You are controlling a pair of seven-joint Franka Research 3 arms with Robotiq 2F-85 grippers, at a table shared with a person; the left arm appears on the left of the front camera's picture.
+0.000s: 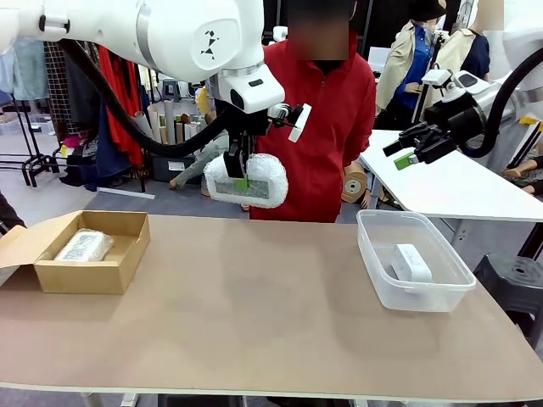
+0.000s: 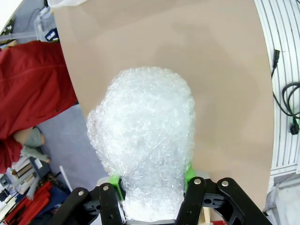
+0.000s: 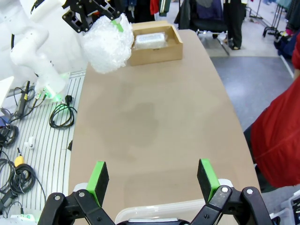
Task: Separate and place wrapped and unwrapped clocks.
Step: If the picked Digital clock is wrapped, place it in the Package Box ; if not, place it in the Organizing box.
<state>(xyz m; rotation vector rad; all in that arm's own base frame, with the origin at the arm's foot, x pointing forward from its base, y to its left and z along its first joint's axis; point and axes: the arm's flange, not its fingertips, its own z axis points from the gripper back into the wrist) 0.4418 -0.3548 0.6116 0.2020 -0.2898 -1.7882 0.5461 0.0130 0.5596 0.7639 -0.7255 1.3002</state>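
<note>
Left gripper (image 1: 242, 182), upper centre of the front view, clamped on a bubble-wrapped clock (image 1: 247, 181) held above the table (image 1: 254, 314). Right gripper (image 1: 405, 151), upper right, jaws spread wide and holding nothing. Second wrapped clock (image 1: 83, 246) inside the cardboard box (image 1: 81, 275) at left. Bare white clock (image 1: 411, 262) in the clear tub (image 1: 424, 298) at right.

Your left arm reaches in from the upper left, wrist bent so its gripper (image 1: 243, 181) points straight down above the far edge of the table, fingers clamped on a bubble-wrapped clock (image 1: 247, 181). Your right arm comes in from the upper right, held high, its gripper (image 1: 406, 151) tilted toward the middle with fingers (image 3: 98, 176) spread wide, holding nothing
</note>
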